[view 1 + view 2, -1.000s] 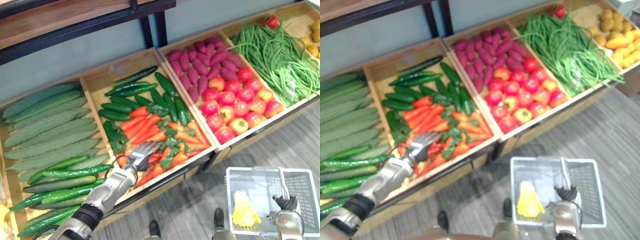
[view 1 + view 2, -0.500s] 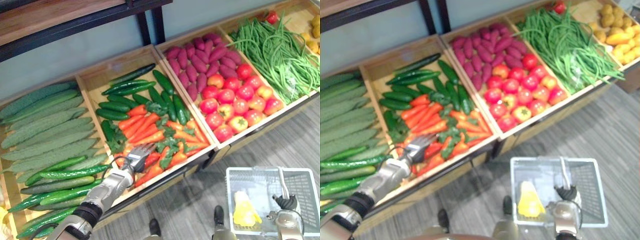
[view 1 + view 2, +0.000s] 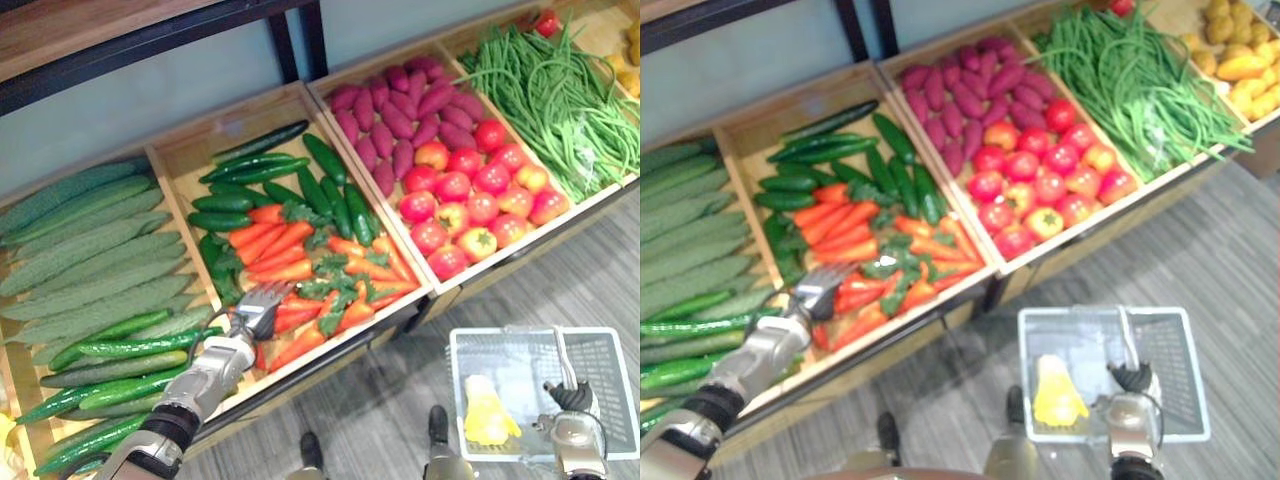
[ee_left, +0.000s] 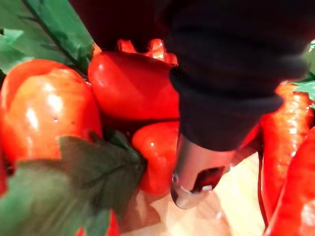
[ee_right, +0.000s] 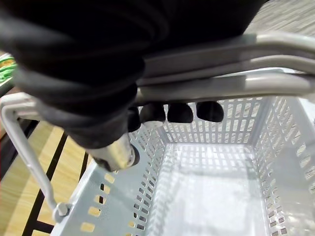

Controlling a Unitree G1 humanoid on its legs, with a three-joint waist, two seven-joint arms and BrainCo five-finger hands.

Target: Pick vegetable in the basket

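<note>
**A:** What is the largest thing in front of the robot?

**B:** A row of wooden crates (image 3: 185, 160), going from 9 o'clock to 2 o'clock. At 9 o'clock lie pale green cucumbers (image 3: 90, 260). The next crate has dark cucumbers (image 3: 250, 185) at its 12 o'clock end and carrots (image 3: 300, 270) with green leaves at its 6 o'clock end. After it come purple sweet potatoes (image 3: 400, 110) with tomatoes (image 3: 470, 190) below them. Green beans (image 3: 560, 100) are at 1 o'clock.

**A:** And the basket?

**B:** The grey basket (image 3: 610, 350) is over the floor (image 3: 380, 400) at 4 o'clock, well apart from the carrots. The right hand (image 5: 167, 112) is clenched round the basket handle (image 5: 221, 73), with its dark fingertips curled under the bars.

**A:** Where is the left hand?

**B:** The left hand (image 3: 240, 335) is at 7 o'clock, over the 6 o'clock end of the carrot crate. Its fingers are spread and relaxed on top of the carrots, and they grasp nothing. In the wrist view its thumb (image 4: 192, 182) is just beside the carrots.

**A:** Is something in the basket?

**B:** One yellow item (image 3: 488, 412), at the basket's 9 o'clock side. I cannot tell which vegetable it is.
</note>
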